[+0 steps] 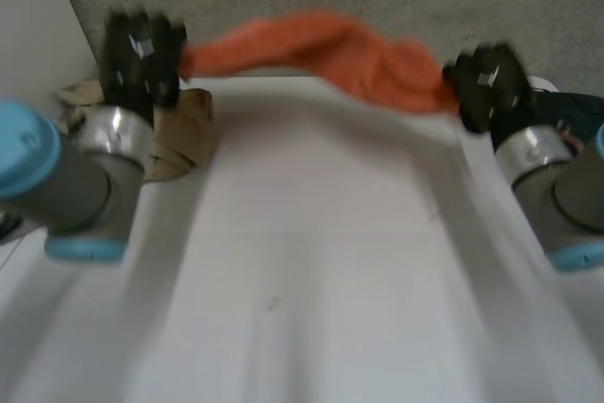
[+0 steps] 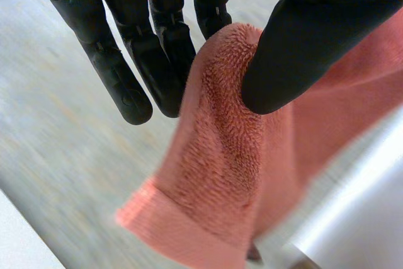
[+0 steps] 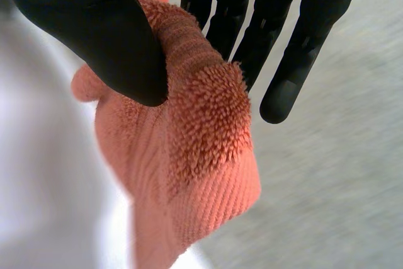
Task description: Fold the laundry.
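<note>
Head view: towel (image 1: 321,54) is off the bench (image 1: 321,261), strung in the air along its far edge between both hands. Left hand (image 1: 142,54) has one end over the far left corner. Right hand (image 1: 486,82) has the other end near the far right corner. Tan cloth (image 1: 184,129) lies bunched on the far left corner, just beside the left hand.

Left wrist view: left hand (image 2: 296,48) pinches a towel (image 2: 220,174) corner, thumb against fingers. The hemmed edge hangs below.

Right wrist view: right hand (image 3: 107,42) does likewise, thumb clamping a bunched towel (image 3: 195,149) end against the fingers.
</note>
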Controlling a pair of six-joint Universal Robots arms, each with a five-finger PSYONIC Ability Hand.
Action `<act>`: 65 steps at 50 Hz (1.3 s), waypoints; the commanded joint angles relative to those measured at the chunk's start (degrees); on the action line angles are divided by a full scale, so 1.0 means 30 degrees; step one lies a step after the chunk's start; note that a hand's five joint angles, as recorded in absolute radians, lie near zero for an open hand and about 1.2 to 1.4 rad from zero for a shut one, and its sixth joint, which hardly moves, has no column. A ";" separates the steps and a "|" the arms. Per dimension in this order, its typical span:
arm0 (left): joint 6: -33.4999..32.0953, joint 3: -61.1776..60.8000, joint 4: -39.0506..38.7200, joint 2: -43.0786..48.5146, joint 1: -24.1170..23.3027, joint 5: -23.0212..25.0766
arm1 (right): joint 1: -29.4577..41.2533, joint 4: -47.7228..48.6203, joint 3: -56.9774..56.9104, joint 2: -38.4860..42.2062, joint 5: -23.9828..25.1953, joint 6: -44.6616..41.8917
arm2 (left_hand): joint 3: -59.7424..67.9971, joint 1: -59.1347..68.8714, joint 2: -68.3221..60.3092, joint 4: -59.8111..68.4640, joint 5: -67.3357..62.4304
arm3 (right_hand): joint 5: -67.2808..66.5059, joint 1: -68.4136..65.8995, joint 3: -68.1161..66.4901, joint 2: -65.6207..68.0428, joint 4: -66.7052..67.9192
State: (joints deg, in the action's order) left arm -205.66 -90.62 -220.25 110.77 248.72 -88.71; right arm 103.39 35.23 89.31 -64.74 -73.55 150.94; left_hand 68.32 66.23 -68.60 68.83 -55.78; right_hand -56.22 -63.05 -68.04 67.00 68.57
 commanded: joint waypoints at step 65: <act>0.0029 -0.3019 0.5935 -0.8146 0.2082 0.0066 | -0.2201 -1.6807 -0.8184 -0.3226 0.1226 -0.1499 | 0.3894 0.4590 -0.3799 0.3723 -0.4740 | -0.4592 -0.5649 -0.3987 0.4335 0.3810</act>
State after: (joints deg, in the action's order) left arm -205.92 -103.51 -211.89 92.96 252.27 -88.77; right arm 100.79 -13.85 56.89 -62.86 -71.72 153.19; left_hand 68.32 66.23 -68.60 68.84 -55.78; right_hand -56.01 -64.36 -67.71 66.90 68.34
